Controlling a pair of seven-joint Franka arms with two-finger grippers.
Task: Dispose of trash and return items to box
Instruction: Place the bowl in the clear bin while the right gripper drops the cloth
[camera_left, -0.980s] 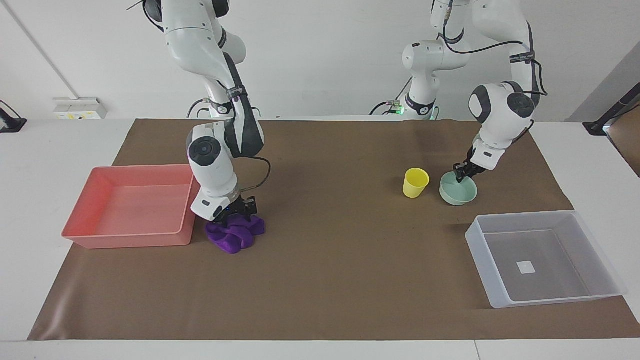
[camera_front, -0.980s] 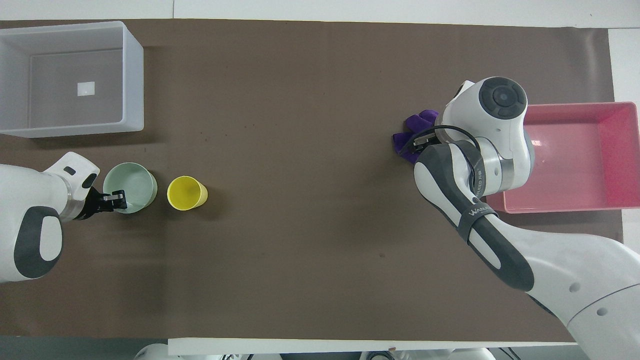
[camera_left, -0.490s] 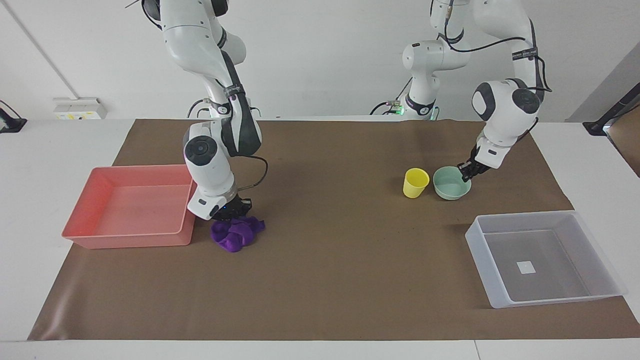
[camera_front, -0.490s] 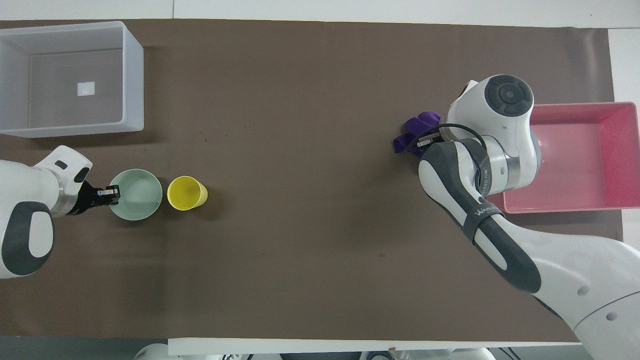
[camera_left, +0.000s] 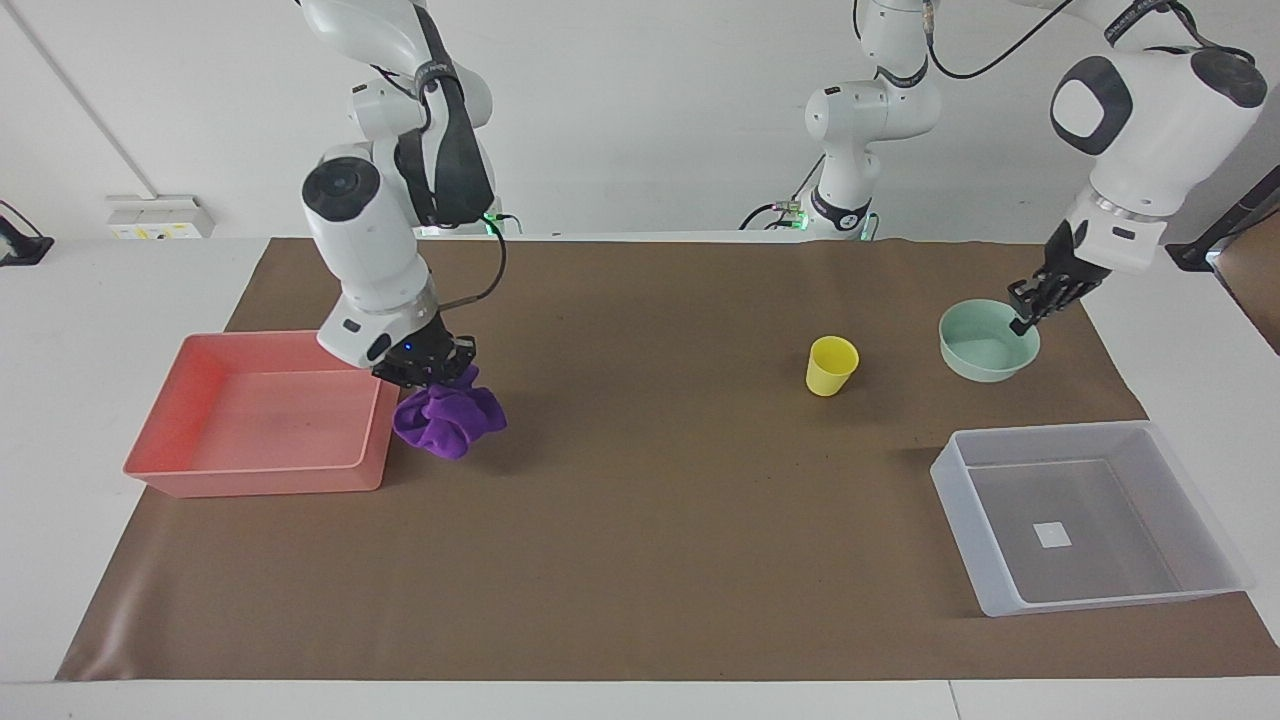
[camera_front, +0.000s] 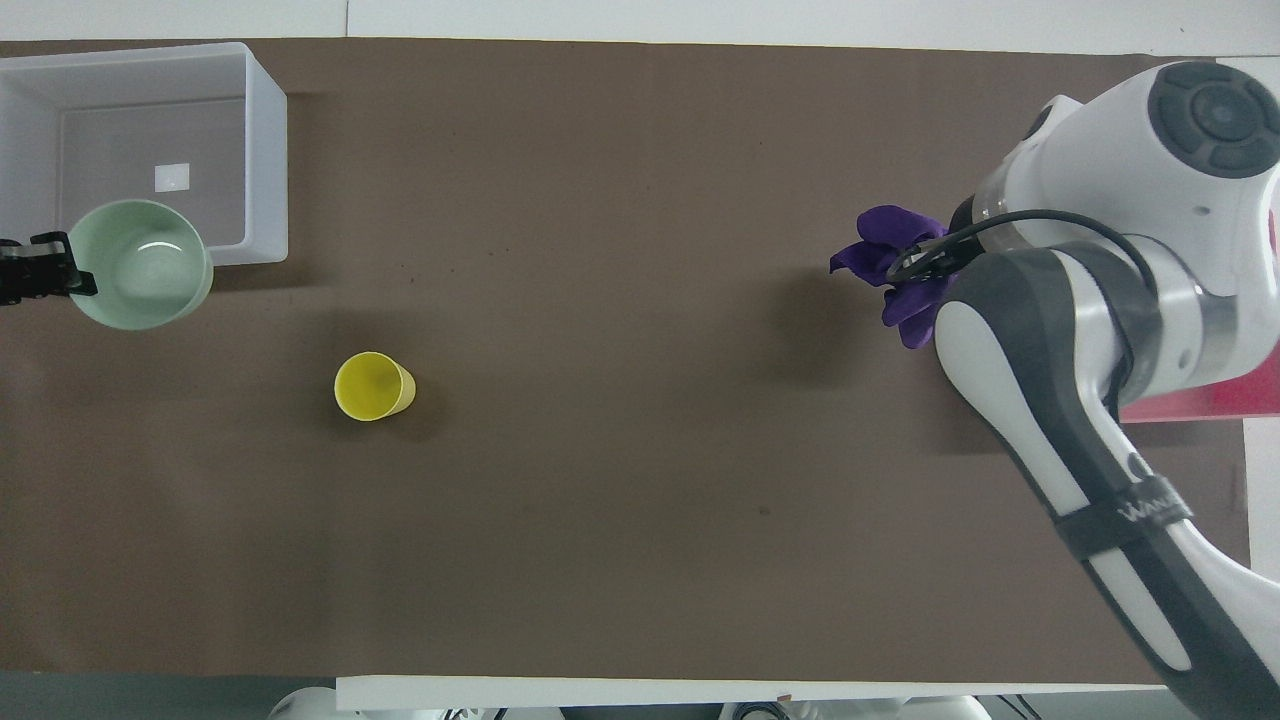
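My right gripper (camera_left: 425, 368) is shut on the deep-purple cloth (camera_left: 447, 422), which hangs lifted off the mat beside the salmon-pink bin (camera_left: 260, 475). The cloth also shows in the overhead view (camera_front: 895, 265). My left gripper (camera_left: 1028, 308) is shut on the rim of the mint-green bowl (camera_left: 985, 345) and holds it in the air. In the overhead view the bowl (camera_front: 140, 265) overlaps the nearer wall of the translucent box (camera_front: 265, 150). The yellow cup (camera_left: 831, 365) stands upright on the mat, nearer to the robots than the box (camera_left: 965, 520).
The brown mat covers the table. The box holds only its white sticker (camera_left: 1052, 535). The pink bin has nothing in it. In the overhead view my right arm (camera_front: 1080, 330) covers most of the pink bin (camera_front: 1190, 400).
Both grippers rose. The right one lifted the cloth off the mat toward the pink bin. The left one lifted the bowl away from the cup, toward the box.
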